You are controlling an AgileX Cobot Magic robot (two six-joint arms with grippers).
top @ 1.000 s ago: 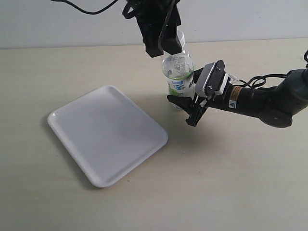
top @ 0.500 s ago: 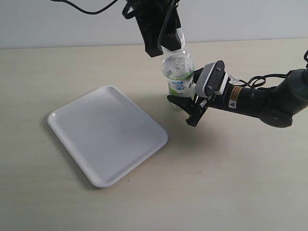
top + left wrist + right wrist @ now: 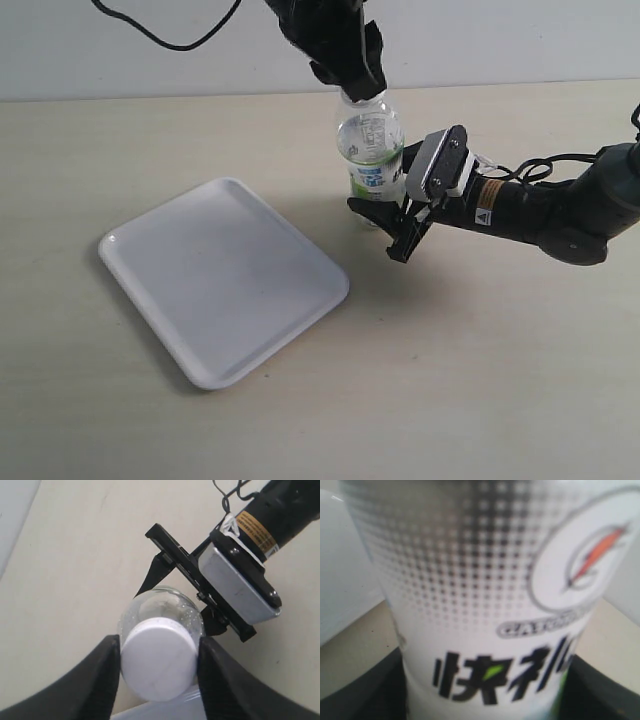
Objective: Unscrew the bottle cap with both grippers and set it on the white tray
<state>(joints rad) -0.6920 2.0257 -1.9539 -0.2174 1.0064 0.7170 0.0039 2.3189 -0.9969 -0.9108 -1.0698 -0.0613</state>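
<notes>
Beige tabletop (image 3: pixel 500 390), white tray (image 3: pixel 220 280), pale wall (image 3: pixel 520 40)

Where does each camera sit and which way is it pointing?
Exterior view: off the arms, looking down at the table, white tray, bottle, left gripper and right gripper.
Left wrist view: above the bottle cap, looking down; the left gripper clamps it.
Right wrist view: close on the bottle's label; dark fingers beside.
Shared: exterior and left wrist both show the right gripper on the bottle.
</notes>
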